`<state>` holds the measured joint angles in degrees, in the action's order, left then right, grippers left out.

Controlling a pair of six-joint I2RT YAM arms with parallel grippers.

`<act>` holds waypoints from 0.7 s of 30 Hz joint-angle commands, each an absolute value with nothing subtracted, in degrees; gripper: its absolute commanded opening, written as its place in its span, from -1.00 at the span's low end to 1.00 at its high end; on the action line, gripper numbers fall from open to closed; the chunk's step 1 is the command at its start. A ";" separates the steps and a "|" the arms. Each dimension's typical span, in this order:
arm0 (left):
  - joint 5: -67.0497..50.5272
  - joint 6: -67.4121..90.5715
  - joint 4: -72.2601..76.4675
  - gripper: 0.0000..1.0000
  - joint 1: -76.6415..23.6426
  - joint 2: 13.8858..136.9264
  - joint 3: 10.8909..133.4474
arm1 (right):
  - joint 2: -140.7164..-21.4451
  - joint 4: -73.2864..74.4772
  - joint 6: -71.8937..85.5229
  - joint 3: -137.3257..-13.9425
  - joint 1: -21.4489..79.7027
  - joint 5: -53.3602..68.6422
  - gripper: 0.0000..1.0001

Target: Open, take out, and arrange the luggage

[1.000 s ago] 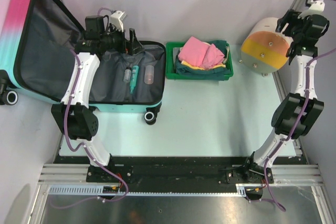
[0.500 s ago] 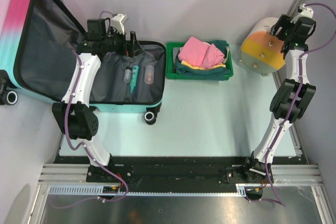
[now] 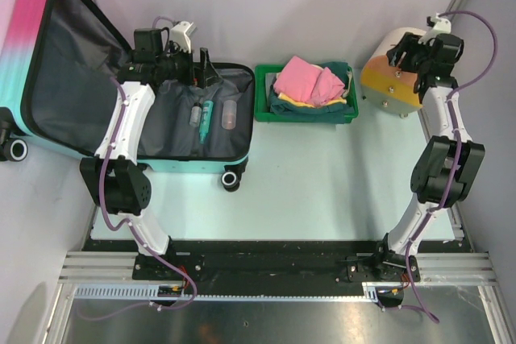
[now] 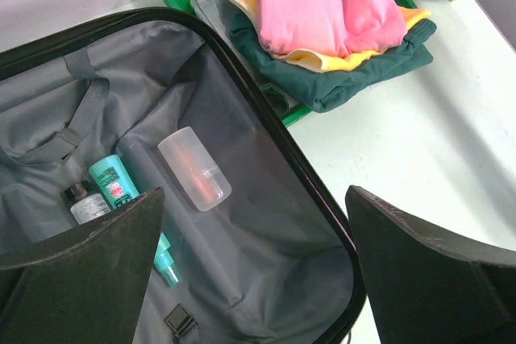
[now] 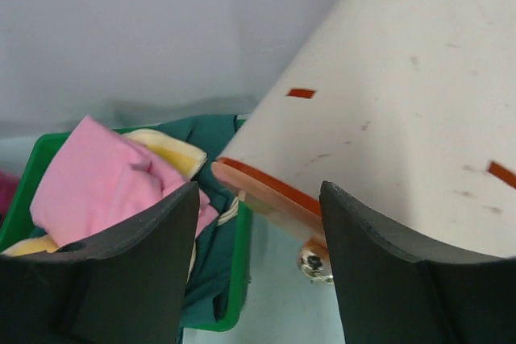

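Two arms stood at the 6 o'clock edge of the pale counter (image 3: 322,175). The luggage (image 3: 72,70) lay open at about 10 o'clock, with its pink and teal lid leaning back and its grey inside showing. In the flat half were three small things: a clear bottle (image 4: 193,168), a teal tube (image 4: 113,183) just beside it, and a tiny bottle with a black cap (image 4: 85,205). The left gripper (image 4: 254,199) hung over the 12 o'clock edge of that flat half. Its fingers were spread wide and held nothing. At 12 o'clock on the counter, just beside the luggage, sat a green tray (image 3: 306,118) full of folded clothes, with a pink cloth (image 3: 302,80) on top. At 2 o'clock stood a small white chest with a rounded top and orange, yellow and green drawers. The right gripper (image 5: 258,191) was up over it with its fingers apart. The orange rim showed between them, but whether they touched it could not be told.
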<state>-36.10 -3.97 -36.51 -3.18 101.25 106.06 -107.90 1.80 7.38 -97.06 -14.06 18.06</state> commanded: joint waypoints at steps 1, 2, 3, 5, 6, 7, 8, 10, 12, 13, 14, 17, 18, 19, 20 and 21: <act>-37.26 -5.54 -35.24 0.96 -2.64 100.72 106.70 | -108.90 15.45 6.68 -94.57 -14.94 22.67 0.32; -37.27 -5.54 -35.33 0.96 -2.64 100.72 106.70 | -108.98 16.16 6.94 -94.66 -16.07 23.72 0.31; -37.35 -5.54 -35.33 0.96 -2.64 100.64 106.53 | -108.81 16.95 7.47 -94.75 -16.61 24.69 0.32; -37.70 -5.19 -35.25 0.96 -2.64 100.81 106.44 | -108.37 17.05 7.47 -94.83 -17.75 27.94 0.34; -37.71 -5.19 -35.33 0.96 -2.64 100.98 106.26 | -108.20 16.96 7.21 -95.01 -17.93 28.91 0.36; -37.79 -5.01 -35.25 0.96 -2.64 101.07 106.35 | -107.93 16.61 6.68 -95.01 -17.93 30.57 0.37; -37.97 -4.92 -35.24 0.96 -2.64 101.16 106.35 | -107.76 16.44 6.59 -95.44 -17.93 31.02 0.36; -37.97 -5.01 -35.33 0.95 -2.64 101.51 106.43 | -107.67 15.74 6.42 -96.15 -18.02 33.12 0.37; -38.06 -5.19 -35.33 0.96 -2.64 101.78 106.61 | -107.58 14.60 6.33 -97.38 -17.84 34.10 0.39; -38.06 -5.10 -35.33 0.96 -2.64 101.78 106.70 | -107.40 13.89 6.50 -97.73 -17.84 35.32 0.39; -37.97 -5.18 -35.33 0.96 -2.64 101.78 106.79 | -107.32 13.54 6.24 -98.69 -17.84 35.59 0.39; -38.06 -5.19 -35.24 0.96 -2.64 101.69 106.87 | -107.40 12.66 6.24 -100.19 -17.93 35.16 0.43; -38.06 -5.19 -35.33 0.96 -2.64 101.78 106.88 | -107.92 12.92 6.07 -101.50 -18.02 34.03 0.43; -38.06 -5.27 -35.25 0.96 -2.64 101.78 106.88 | -108.28 13.62 5.63 -102.47 -18.19 33.93 0.43; -38.06 -5.19 -35.33 0.96 -2.64 101.78 106.88 | -108.98 14.75 4.41 -103.52 -18.11 33.58 0.45; -38.06 -5.27 -35.33 0.96 -2.64 101.78 106.96 | -109.51 17.72 3.52 -105.54 -18.11 33.14 0.47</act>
<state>-36.27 -3.90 -36.51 -3.11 102.02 106.06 -107.59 10.13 5.56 -99.90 -18.48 32.40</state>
